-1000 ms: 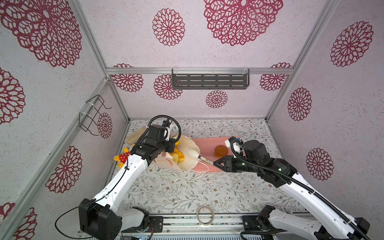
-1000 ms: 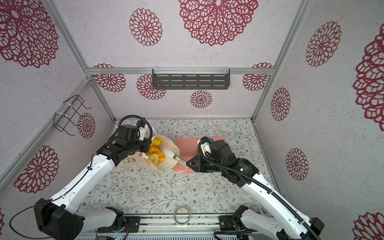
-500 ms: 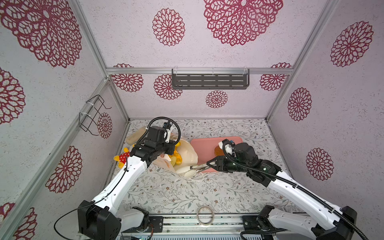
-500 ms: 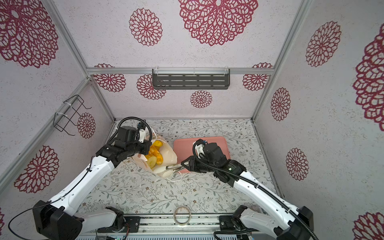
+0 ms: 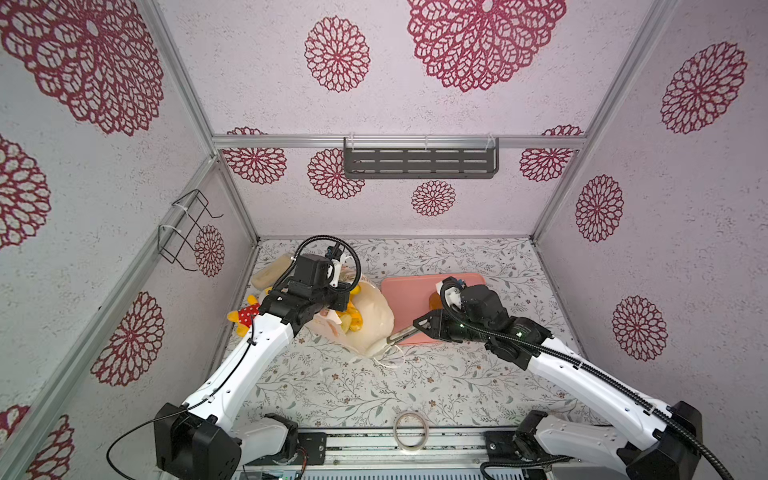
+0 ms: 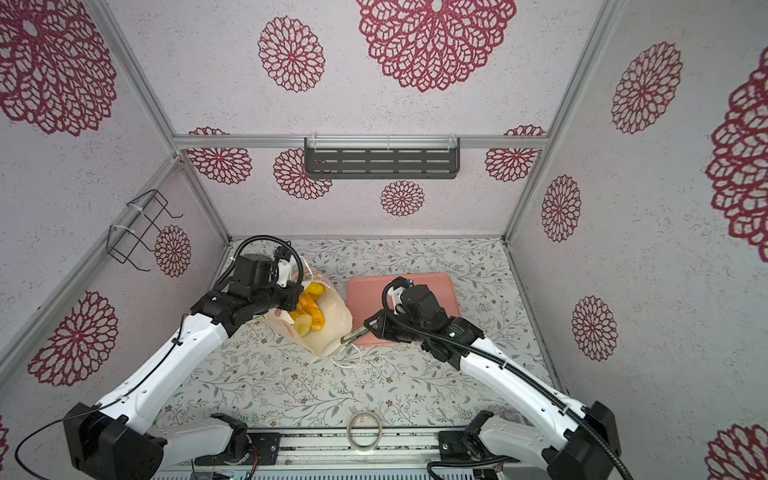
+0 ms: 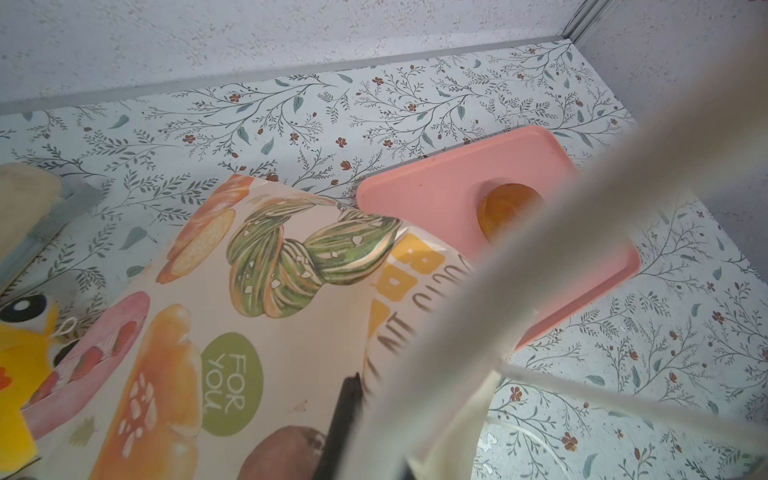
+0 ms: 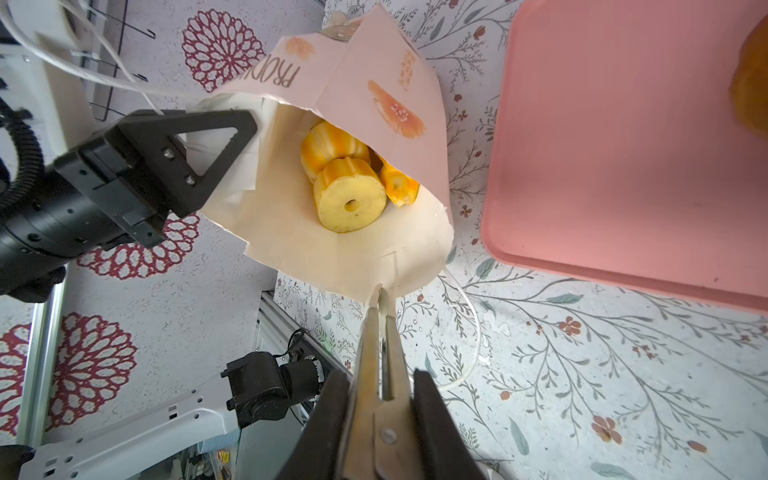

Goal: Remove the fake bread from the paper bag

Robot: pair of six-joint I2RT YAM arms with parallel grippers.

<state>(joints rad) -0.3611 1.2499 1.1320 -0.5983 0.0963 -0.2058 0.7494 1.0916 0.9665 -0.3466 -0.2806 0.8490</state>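
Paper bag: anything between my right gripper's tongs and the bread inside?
Only the bag's own rim. The tongs in the right gripper appear to have their tips closed on the near edge of the paper bag. Past that the mouth gapes, held by the left gripper, and the fake bread lies uncovered.

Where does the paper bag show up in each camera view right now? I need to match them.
In a top view: the paper bag left of centre, mouth open.
In a top view: the bag left of centre too, bread inside.
Left wrist: its printed side fills much of the picture.
Right wrist: its open mouth faces the camera, tongs at the rim.
Shared landmark: the pink tray beside the bag.
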